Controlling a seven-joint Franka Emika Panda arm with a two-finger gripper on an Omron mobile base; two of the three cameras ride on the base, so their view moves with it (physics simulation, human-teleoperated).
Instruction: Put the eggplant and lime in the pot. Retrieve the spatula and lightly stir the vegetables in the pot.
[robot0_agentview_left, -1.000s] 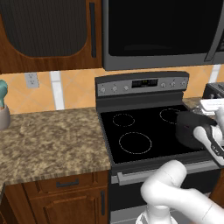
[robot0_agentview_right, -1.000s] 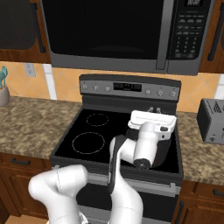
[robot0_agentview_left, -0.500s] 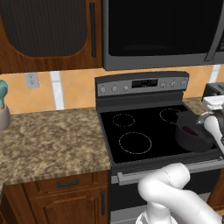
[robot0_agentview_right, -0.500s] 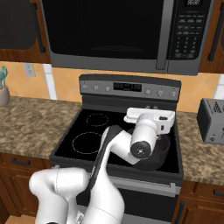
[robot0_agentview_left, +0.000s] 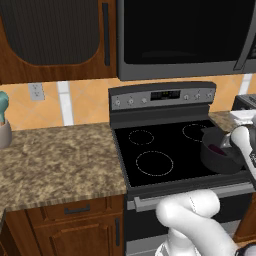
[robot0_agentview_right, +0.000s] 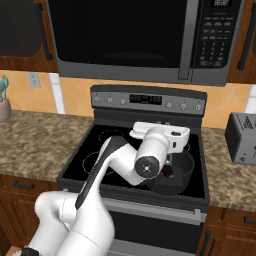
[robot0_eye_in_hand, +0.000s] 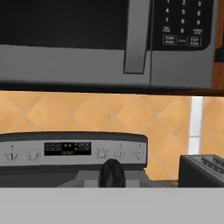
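hovered over the pot at the stove's 4 o'clock burner, eggplant purple inside, already there earlier; claw's jaws hidden, state impossible to tell.

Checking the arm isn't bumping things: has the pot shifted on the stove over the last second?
No. The pot sits on the stove's front right burner area as before, in both base views; only the arm over it has swung.

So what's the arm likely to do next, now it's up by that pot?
Probably go on stirring with the spatula. The pot on the stove's front right burner already holds something dark purple, apparently the eggplant, with a bit of green visible inside. The hand camera faces the stove's control panel and the toaster, so the hand looks raised off the pot.
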